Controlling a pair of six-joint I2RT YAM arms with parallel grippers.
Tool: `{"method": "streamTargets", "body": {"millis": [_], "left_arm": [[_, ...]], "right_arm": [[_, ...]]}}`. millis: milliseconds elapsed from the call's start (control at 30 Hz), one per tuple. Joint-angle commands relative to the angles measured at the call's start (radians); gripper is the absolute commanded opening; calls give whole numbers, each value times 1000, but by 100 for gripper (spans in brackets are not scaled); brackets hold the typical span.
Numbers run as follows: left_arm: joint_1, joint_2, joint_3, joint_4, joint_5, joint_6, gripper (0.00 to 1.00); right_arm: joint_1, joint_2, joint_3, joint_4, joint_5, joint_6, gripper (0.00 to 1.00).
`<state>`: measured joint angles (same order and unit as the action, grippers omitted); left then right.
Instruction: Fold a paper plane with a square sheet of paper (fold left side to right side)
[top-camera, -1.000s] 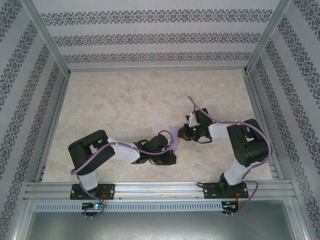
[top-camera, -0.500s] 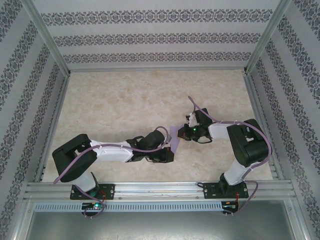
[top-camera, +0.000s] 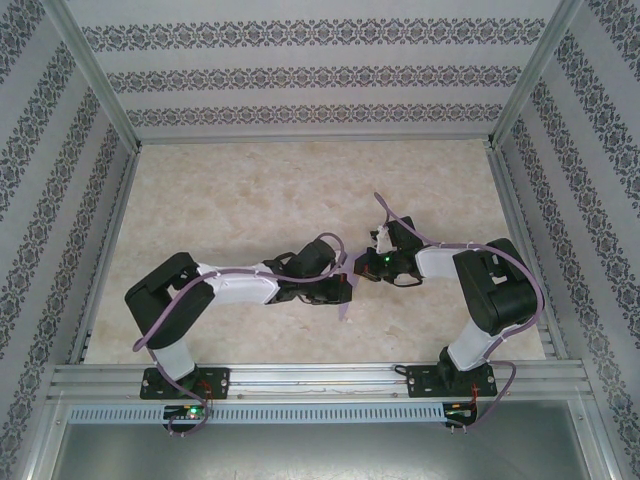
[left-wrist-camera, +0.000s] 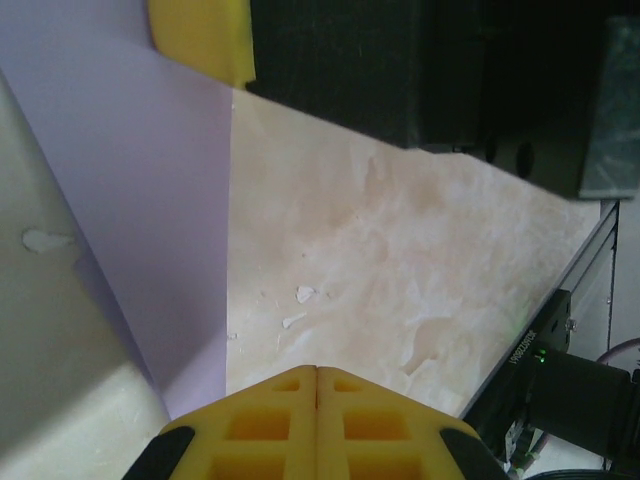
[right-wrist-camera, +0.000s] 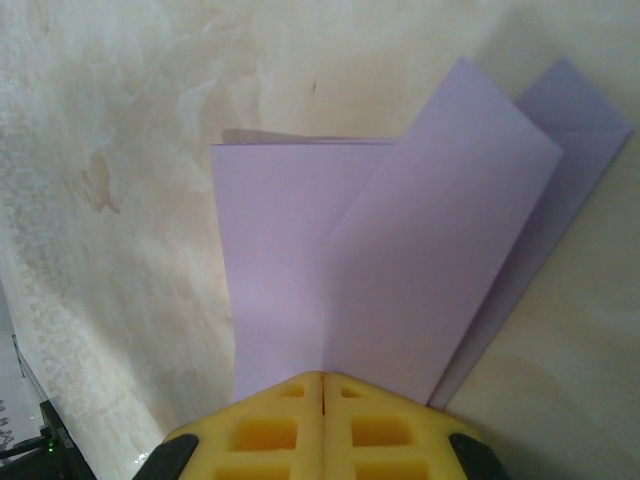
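Purple paper (right-wrist-camera: 400, 270) near the worktop (top-camera: 250, 200) middle, pinned under the closed right gripper (right-wrist-camera: 322, 378); left gripper (left-wrist-camera: 317, 370), fingers likewise closed, now nearer the right gripper, against the raised sheet; left-to-right fold seemingly under way, crease not yet pressed.

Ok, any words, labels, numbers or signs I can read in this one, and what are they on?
No text here can be read.
White print on the black bar at the table edge, left wrist view: too small and blurred to read.
Paper: plain, no marks.
Walls: ornament bands, no letters.
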<state>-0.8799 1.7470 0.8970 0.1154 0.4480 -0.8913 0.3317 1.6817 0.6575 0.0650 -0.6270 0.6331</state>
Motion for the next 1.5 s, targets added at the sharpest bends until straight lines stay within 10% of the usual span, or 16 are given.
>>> {"method": "streamTargets", "body": {"millis": [0,1467], "left_arm": [[16,29,28,-31,4,31,5],[12,126,-95,49,-3,-14,4]], "right_arm": [[15,26,-45,-71,105,10,0],[-27,28,108,-75,39,-51,0]]}}
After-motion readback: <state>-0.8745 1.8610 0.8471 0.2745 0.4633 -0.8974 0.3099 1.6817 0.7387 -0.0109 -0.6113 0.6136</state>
